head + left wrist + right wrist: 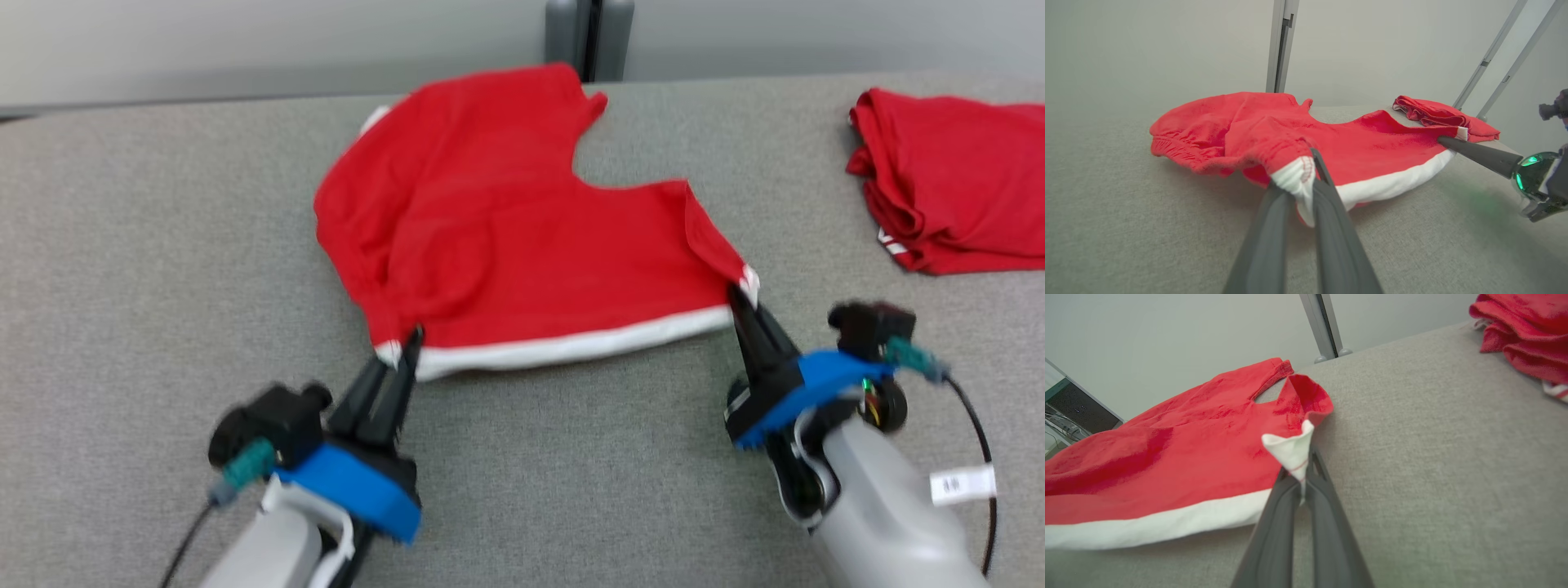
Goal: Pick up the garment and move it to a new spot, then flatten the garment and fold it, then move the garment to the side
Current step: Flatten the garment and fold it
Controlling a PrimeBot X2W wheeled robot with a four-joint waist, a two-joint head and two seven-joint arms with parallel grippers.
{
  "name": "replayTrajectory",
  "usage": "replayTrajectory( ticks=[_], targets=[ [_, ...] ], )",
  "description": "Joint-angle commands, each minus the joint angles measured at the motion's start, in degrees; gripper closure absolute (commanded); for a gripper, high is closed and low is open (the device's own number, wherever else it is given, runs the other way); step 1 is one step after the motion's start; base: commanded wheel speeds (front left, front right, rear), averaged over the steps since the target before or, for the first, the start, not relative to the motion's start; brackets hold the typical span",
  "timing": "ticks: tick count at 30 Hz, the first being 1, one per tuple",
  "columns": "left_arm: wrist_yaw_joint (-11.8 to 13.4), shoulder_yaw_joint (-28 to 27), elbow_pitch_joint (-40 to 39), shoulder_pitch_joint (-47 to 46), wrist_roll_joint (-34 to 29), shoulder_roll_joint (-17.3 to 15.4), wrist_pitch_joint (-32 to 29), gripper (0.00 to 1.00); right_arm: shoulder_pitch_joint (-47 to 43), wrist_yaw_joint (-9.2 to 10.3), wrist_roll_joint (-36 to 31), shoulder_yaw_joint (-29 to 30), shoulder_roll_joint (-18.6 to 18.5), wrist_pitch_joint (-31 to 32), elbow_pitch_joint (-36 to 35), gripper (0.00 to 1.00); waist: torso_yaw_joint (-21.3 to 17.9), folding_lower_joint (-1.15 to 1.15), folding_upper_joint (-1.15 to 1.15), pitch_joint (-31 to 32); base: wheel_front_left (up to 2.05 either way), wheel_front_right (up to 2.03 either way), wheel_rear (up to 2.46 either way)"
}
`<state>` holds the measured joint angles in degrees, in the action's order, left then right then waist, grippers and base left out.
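Observation:
A red garment (522, 237) with a white hem band lies spread on the grey table, bunched along its left side. My left gripper (406, 347) is shut on the near left corner of the hem; in the left wrist view the white corner (1298, 179) is pinched between my left gripper (1306, 179). My right gripper (739, 296) is shut on the near right corner, and the right wrist view shows that white corner (1290, 451) folded up between my right gripper (1301, 479). The hem is stretched between the two grippers.
A second red garment (955, 188), folded, lies at the far right of the table (163, 245); it is also seen as the folded red pile (1527, 339) in the right wrist view. A grey post (589, 37) stands behind the table's far edge.

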<state>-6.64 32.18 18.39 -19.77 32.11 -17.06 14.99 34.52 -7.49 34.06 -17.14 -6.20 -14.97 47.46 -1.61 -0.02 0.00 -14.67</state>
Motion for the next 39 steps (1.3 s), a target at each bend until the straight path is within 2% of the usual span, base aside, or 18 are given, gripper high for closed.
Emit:
replayTrajectory(
  ticks=[1,12,20,29,34,39],
  targets=[
    [-0.3,-0.1,-0.7,2.0,-0.7,0.2,0.2,1.0,-2.5,-0.01,0.8,-0.1,-0.8,-0.3,-1.2,1.0,-0.6,0.02,0.0,1.4,0.0,0.0,0.0],
    [0.4,-1.2,-5.0,16.7,-2.2,0.7,0.2,1.0,-23.8,-0.01,5.4,4.4,-1.3,2.7,-15.5,1.0,0.7,0.02,0.0,7.5,0.0,0.0,0.0],
    [0.4,-0.7,-6.1,19.3,-2.3,1.6,0.2,1.0,-31.9,-0.01,2.4,9.8,0.6,8.9,-26.7,1.0,1.4,0.02,0.0,8.5,0.0,0.0,0.0],
    [0.0,-2.9,-7.0,15.8,-3.2,1.8,0.2,1.0,-28.6,-0.01,0.1,13.9,2.4,13.9,-35.2,1.0,1.8,0.02,0.0,7.2,0.0,0.0,0.0],
    [-0.4,-3.5,-7.5,11.9,-4.0,2.0,0.2,1.0,-22.9,-0.01,-0.9,14.5,2.9,15.3,-34.8,1.0,2.8,0.02,0.0,5.1,0.0,0.0,0.0],
    [-0.7,-3.9,-6.2,6.3,-3.9,2.1,0.2,1.0,-14.2,-0.01,-1.9,14.1,3.1,16.1,-31.0,1.0,4.1,0.02,0.0,2.0,0.0,0.0,0.0]
  ],
)
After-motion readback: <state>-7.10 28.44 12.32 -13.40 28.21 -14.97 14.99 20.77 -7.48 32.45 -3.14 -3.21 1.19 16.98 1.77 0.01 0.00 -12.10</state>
